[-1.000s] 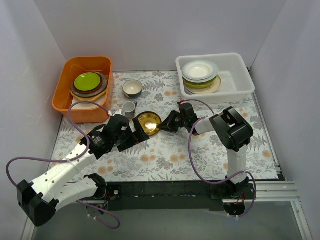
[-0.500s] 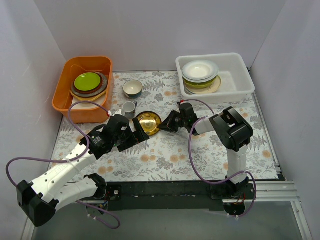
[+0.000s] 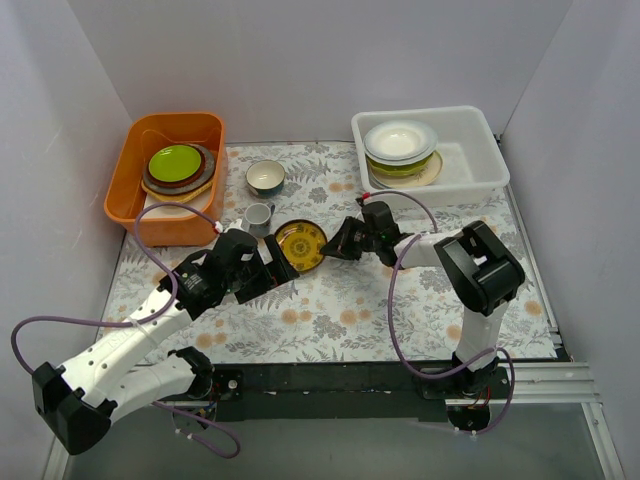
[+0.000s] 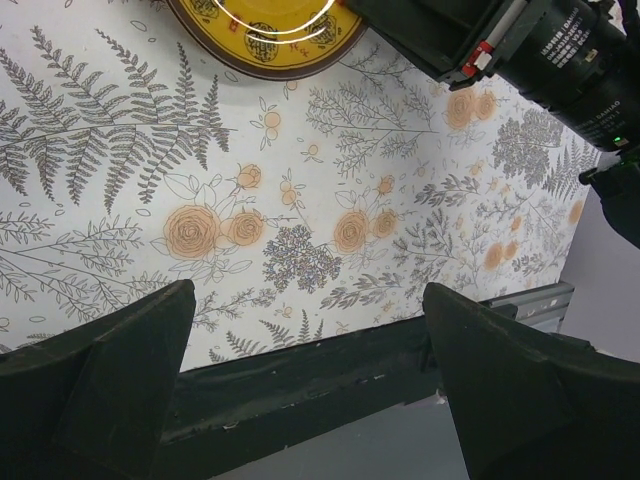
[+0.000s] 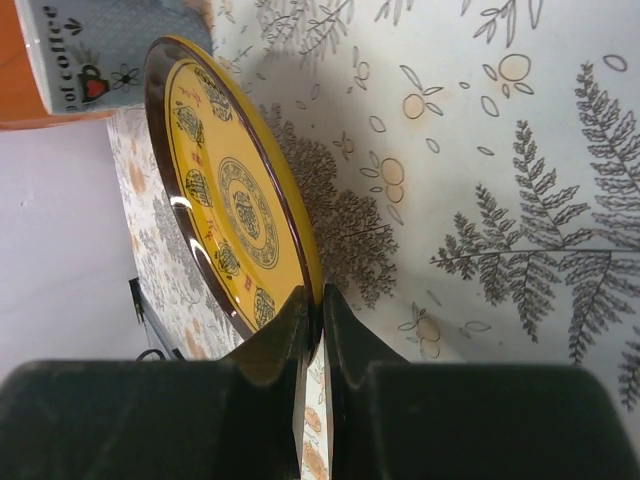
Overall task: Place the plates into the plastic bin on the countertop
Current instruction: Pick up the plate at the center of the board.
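Patterned plate (image 3: 300, 246) tilts up mid-countertop (image 3: 340, 310)! Nearest us, left gripper (image 4: 310, 320) gapes wide, holding nothing, bare cloth beneath. Right gripper (image 5: 312, 300) pinches the plate's rim, jaws clamped tight. Grey cup (image 3: 258, 216) crowds just behind. Far right, plastic bin (image 3: 480, 125) holds stacked plates (image 3: 400, 145), open cloth between.

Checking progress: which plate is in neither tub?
The small brown-rimmed yellow patterned plate, pinched at its rim by the right gripper; the others sit stacked in the orange tub or white plastic bin.
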